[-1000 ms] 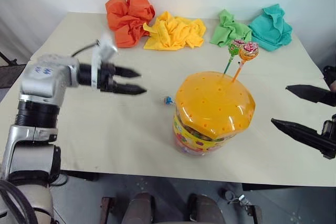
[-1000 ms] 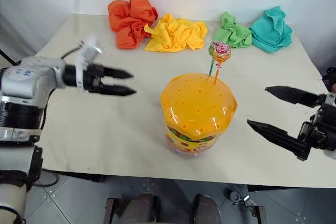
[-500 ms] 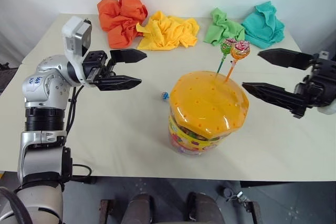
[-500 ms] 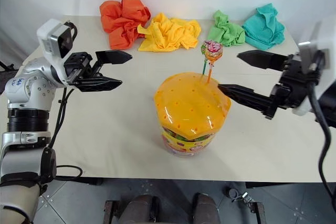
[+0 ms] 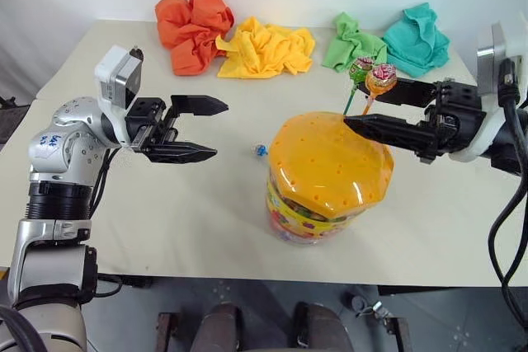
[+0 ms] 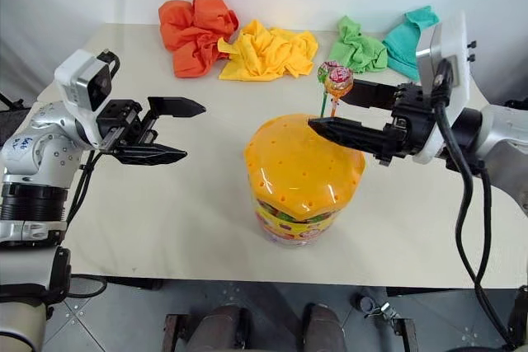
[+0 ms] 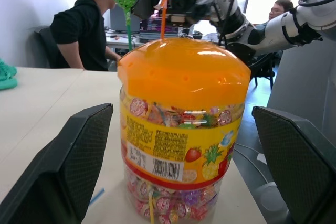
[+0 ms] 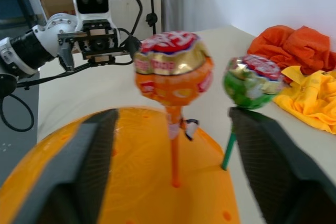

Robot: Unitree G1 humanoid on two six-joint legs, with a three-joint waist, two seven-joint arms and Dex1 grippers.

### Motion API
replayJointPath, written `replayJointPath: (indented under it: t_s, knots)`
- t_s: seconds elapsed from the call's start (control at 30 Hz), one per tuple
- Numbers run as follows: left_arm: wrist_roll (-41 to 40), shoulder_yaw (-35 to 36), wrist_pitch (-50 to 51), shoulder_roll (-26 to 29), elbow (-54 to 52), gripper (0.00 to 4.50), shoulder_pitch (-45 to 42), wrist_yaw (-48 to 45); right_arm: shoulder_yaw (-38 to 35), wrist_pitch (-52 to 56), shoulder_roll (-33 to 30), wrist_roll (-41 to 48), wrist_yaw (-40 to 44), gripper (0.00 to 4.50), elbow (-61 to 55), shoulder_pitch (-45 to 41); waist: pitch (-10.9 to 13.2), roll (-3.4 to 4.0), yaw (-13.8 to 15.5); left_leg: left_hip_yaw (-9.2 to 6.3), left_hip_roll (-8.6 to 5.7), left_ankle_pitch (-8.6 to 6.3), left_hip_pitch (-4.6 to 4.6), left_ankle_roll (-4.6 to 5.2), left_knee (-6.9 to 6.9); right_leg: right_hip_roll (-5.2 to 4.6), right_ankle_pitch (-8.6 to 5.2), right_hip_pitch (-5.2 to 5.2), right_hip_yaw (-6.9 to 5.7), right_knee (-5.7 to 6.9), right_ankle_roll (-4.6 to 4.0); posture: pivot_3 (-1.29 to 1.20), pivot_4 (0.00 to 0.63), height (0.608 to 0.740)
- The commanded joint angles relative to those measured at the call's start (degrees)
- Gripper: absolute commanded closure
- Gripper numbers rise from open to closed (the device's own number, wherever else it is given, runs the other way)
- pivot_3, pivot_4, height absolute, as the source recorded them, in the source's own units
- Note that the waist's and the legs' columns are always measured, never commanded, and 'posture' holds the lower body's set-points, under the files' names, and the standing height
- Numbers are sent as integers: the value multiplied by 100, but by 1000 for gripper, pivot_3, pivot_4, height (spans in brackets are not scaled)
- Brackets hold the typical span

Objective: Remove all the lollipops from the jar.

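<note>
The jar (image 5: 328, 179), a clear tub with a domed orange lid, stands mid-table. An orange lollipop (image 5: 380, 80) and a green lollipop (image 5: 360, 68) stand upright in holes at the lid's far right. My right gripper (image 5: 355, 105) reaches in level from the right, open, its fingers either side of the sticks. In the right wrist view the orange lollipop (image 8: 173, 69) sits between the fingers and the green lollipop (image 8: 252, 81) is beside one finger. A small blue lollipop (image 5: 260, 151) lies on the table left of the jar. My left gripper (image 5: 219, 129) hovers open to the jar's left, pointing at it.
Four crumpled cloths lie along the table's far edge: orange (image 5: 194, 26), yellow (image 5: 264, 47), green (image 5: 353, 41) and teal (image 5: 417, 37). Bare table (image 5: 165, 204) surrounds the jar. In the left wrist view a person (image 7: 84, 24) sits beyond the table.
My right gripper has swung in from the right and forward to the lollipop sticks, and its jaws have narrowed. The left gripper has drawn back slightly and turned toward the jar.
</note>
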Motion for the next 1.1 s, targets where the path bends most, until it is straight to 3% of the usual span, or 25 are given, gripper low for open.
replayJointPath:
  t_s: [0.03, 0.27, 0.57, 0.77, 0.97, 1.1]
  knots:
    - [-170, 113, -33, 102, -206, 0, -12, -642, -285, 60, -44, 47, -34, 2203, -42, -123, 0, 0, 0, 0, 0, 0, 0, 0, 0, 0, 0, 0, 0, 0, 0, 0, 150, 740]
    - [-270, 86, 10, 61, -233, 0, -85, -642, -475, 128, -86, 36, -9, 4489, -78, -128, 0, 0, 4, 0, 0, 0, 0, 0, 0, 0, 0, 0, 1, 0, 0, 0, 150, 740]
    - [-461, -280, -125, 7, 4, 0, -346, -642, -583, 221, -69, 304, -419, 4489, 96, -969, 0, 0, 4, 0, 0, 0, 0, 0, 0, 0, 0, -2, 1, 0, 0, 0, 150, 740]
    - [-530, -581, -218, 109, 69, 0, -439, -642, -1072, 530, -750, 207, -365, 4489, 379, -1055, 1, 1, 14, 2, -1, 0, -5, 0, -2, 0, 0, -5, 2, -3, 0, 0, 150, 740]
    - [-293, -707, -431, 288, 133, 0, -494, -642, -2648, 1812, -1428, 120, -260, 4489, 289, 584, 1, 1, 16, 3, 0, -1, -8, 1, -5, 0, 0, -7, 2, -5, 0, 0, 150, 740]
    - [-164, -683, -568, 465, 122, 0, -387, -642, -3810, 2355, -984, -21, -305, 4489, -161, 1974, 1, 1, 22, 5, 1, -1, -6, 2, -7, 0, 0, -8, 3, -1, 0, 0, 150, 740]
